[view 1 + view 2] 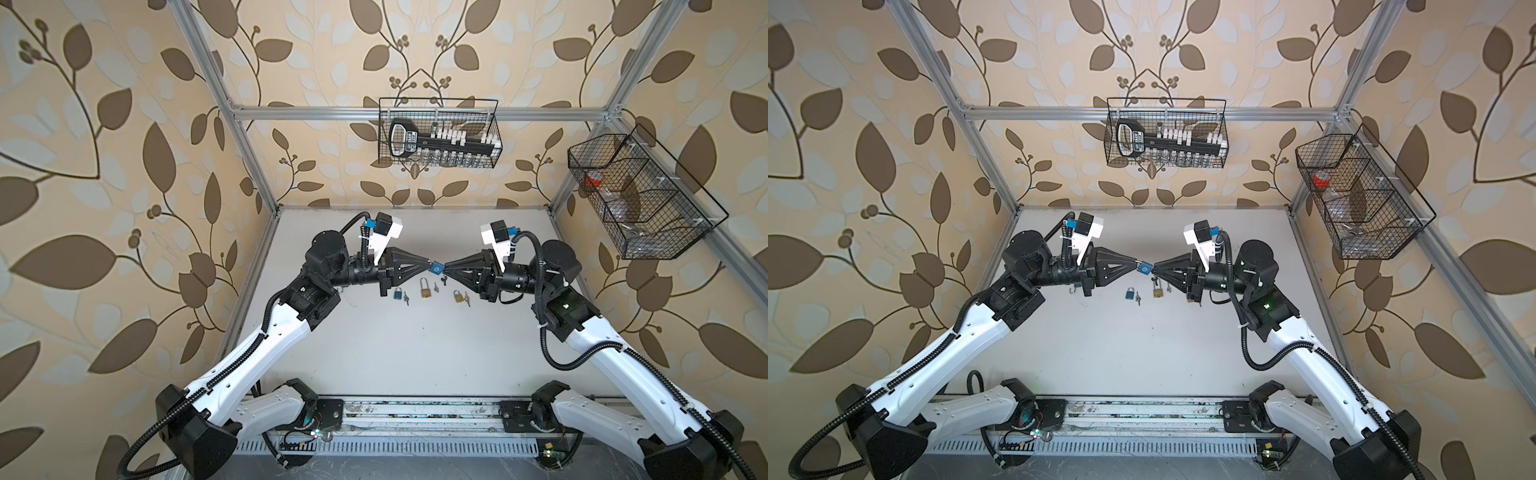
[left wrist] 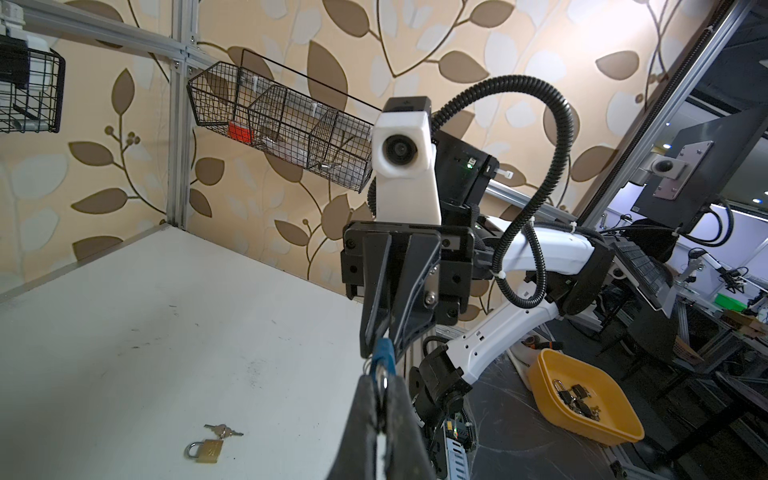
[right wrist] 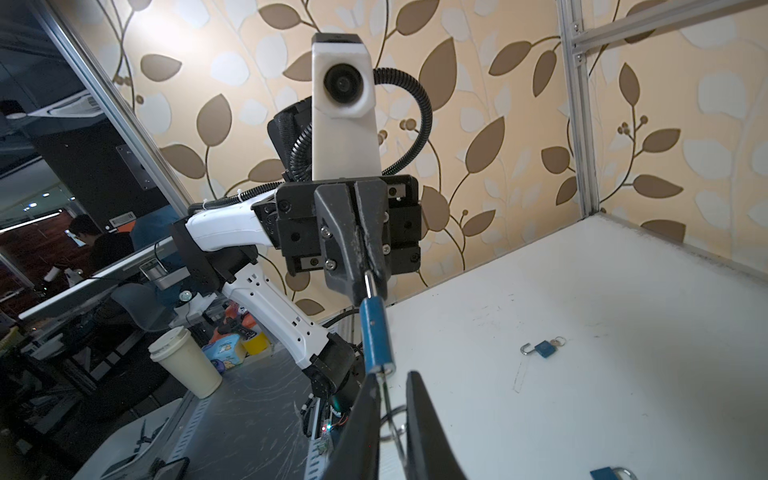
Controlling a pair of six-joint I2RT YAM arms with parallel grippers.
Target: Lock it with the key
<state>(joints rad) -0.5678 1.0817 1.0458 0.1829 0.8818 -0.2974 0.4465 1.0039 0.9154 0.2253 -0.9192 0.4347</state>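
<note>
Left gripper (image 1: 428, 262) is clamping the blue padlock (image 1: 436, 269) by its shackle, holding it mid-air over the table (image 1: 374, 353), mid-way left to right. Right gripper (image 1: 446, 268) is sitting at the lock's bottom, jaws narrow around the key (image 3: 386, 395); can't tell if it's pinching. Looks like the key-turn step. Next is calling for a firm key grip, then rotating while left is bracing.

Leaf wallpaper (image 1: 124, 166), back wire basket (image 1: 438, 101) — socket rack (image 1: 440, 143) inside, side wire basket (image 1: 665, 245), yellow tub (image 2: 598, 428), paper cup (image 3: 187, 363)
</note>
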